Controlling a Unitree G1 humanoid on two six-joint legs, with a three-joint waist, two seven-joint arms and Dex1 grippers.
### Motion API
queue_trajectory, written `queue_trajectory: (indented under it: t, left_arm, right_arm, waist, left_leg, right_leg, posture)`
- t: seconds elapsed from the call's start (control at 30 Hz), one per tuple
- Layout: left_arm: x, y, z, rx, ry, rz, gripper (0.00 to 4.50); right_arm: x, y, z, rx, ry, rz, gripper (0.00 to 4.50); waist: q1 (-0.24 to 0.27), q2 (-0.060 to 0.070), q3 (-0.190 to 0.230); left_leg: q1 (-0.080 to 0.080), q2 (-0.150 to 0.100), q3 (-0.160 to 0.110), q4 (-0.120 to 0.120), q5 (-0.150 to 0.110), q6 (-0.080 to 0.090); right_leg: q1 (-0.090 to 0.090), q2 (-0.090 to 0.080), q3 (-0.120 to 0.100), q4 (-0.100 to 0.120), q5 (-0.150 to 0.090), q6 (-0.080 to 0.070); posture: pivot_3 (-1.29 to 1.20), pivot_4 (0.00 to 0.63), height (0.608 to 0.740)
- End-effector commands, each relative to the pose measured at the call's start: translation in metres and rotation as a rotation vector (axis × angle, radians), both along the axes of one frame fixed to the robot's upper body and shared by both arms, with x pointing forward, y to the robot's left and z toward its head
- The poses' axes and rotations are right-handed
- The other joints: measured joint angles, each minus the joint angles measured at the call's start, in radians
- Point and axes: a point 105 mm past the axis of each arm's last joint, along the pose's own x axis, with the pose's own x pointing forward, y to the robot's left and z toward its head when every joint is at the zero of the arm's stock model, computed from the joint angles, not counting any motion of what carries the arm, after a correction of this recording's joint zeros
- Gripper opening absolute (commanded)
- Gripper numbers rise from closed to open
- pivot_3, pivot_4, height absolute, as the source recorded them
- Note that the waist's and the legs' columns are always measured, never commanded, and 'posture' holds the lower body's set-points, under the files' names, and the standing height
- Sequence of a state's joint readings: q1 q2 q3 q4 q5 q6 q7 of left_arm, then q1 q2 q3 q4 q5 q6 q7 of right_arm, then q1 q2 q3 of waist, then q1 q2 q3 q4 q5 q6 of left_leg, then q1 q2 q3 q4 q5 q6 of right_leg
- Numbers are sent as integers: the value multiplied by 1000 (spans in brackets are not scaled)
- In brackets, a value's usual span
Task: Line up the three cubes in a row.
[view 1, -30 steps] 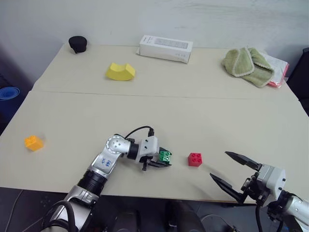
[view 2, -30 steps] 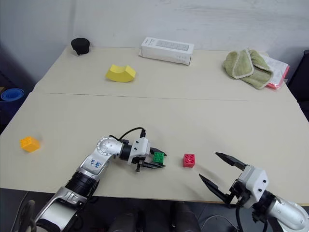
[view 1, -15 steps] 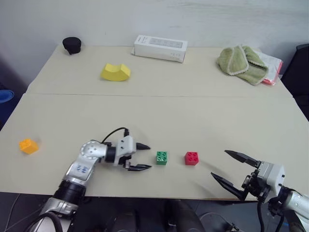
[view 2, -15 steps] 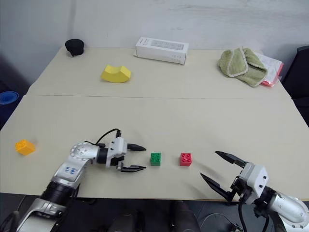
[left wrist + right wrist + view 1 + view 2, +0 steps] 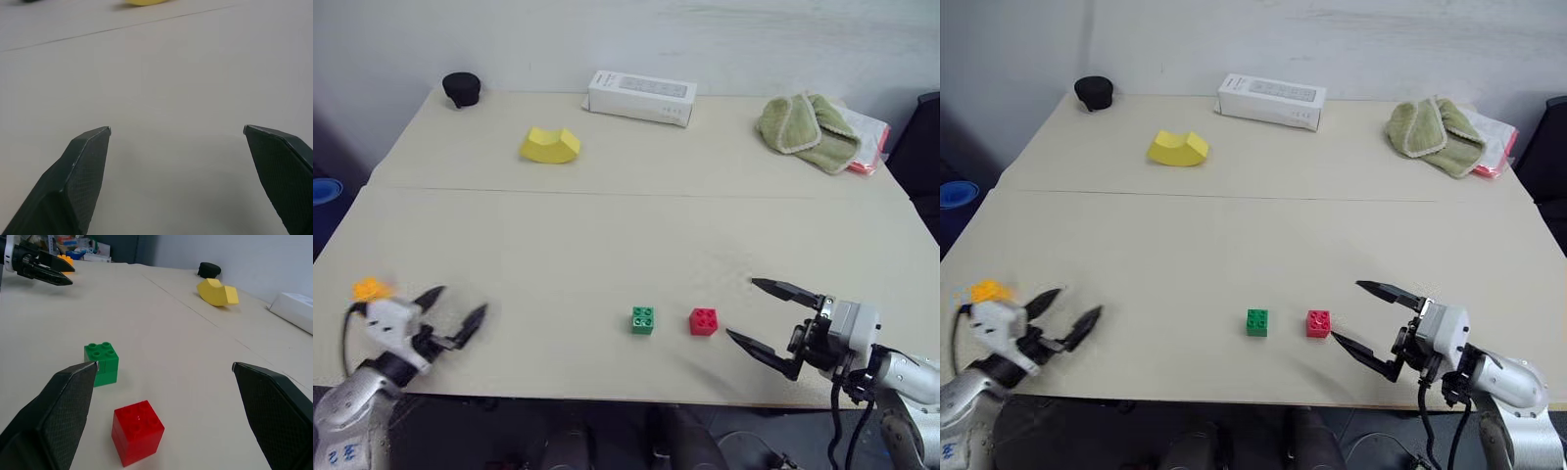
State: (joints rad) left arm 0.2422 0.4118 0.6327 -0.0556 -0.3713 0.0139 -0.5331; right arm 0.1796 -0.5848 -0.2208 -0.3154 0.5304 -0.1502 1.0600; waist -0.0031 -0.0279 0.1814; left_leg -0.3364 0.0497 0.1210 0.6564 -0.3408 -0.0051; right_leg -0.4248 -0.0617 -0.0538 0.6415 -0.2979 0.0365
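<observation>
Both grippers hang at the near edge of the table (image 5: 607, 235), each with its fingers spread wide and nothing between them. Left gripper (image 5: 453, 312) sits at the near left corner, pointing across the table, with the orange cube (image 5: 370, 289) just behind its wrist, partly hidden by it. Right gripper (image 5: 758, 312) is at the near right, its open fingers aimed toward the red cube (image 5: 703, 321), which lies just beyond the fingertips and apart from them. Green cube (image 5: 643, 320) stands just to the left of the red one, a small gap between them, both studs up and about level with each other; the orange cube lies well apart from the pair, far to the left. Farther back, past a seam across the tabletop, lies a yellow curved block (image 5: 550, 145). Along the far edge are a black round object (image 5: 461, 88) at the left corner, a white box (image 5: 641, 97) in the middle, and a green cloth (image 5: 807, 129) at the right.
</observation>
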Motion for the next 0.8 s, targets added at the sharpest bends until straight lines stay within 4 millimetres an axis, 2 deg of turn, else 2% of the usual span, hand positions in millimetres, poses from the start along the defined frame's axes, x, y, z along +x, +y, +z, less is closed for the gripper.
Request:
queue_trajectory:
  t: [0.03, 0.2, 0.33, 0.47, 0.57, 0.63, 0.8]
  left_arm:
    - [-29, 34, 4, -107, -83, 285, 4470]
    - [-59, 48, -17, -262, -104, 534, 4470]
    - [-66, 38, -23, -304, -109, 568, 4470]
    - [-45, 20, -9, -270, -127, 432, 4470]
    - [-30, 37, 9, -237, -166, 529, 4470]
    - [-22, 46, 12, -223, -163, 588, 4470]
    - [7, 48, 2, -275, -76, 627, 4470]
  right_arm:
    - [0, 11, 12, 20, -39, 47, 4500]
    - [4, 12, 14, 29, -9, 62, 4500]
    - [5, 13, 14, 25, -4, 73, 4500]
    - [6, 15, 14, 22, 2, 87, 4500]
    - [5, 18, 13, 19, 14, 112, 4500]
    - [5, 20, 12, 19, 17, 118, 4500]
    - [6, 25, 11, 26, 16, 121, 4500]
  waist:
    - [0, 0, 0]
    - [3, -3, -2]
    - [3, -5, -2]
    - [3, -6, -3]
    - [3, -6, -3]
    - [2, -6, -3]
    - [-2, -6, -3]
  left_leg:
    - [0, 0, 0, 0, 0, 1]
    - [0, 0, 0, 0, -1, 1]
    - [0, 0, 0, 0, -2, 1]
    - [0, 0, 0, 0, -2, 1]
    - [0, 0, 0, 0, -2, 1]
    - [0, 0, -1, 0, -1, 1]
    - [0, 0, 1, 0, -2, 1]
  right_leg:
    - [0, 0, 0, 0, 0, 0]
    - [1, 0, 0, -2, 1, 1]
    - [1, 0, 0, -3, 1, 1]
    - [1, 1, -1, -3, 1, 1]
    - [1, 1, -1, -3, 1, 1]
    - [1, 1, -1, -3, 1, 1]
    - [2, 0, 0, -3, 1, 1]
  posture:
    - [0, 150, 740]
    - [0, 150, 740]
    - [0, 150, 740]
    - [0, 150, 740]
    - [0, 150, 740]
    - [0, 150, 740]
    - [0, 150, 740]
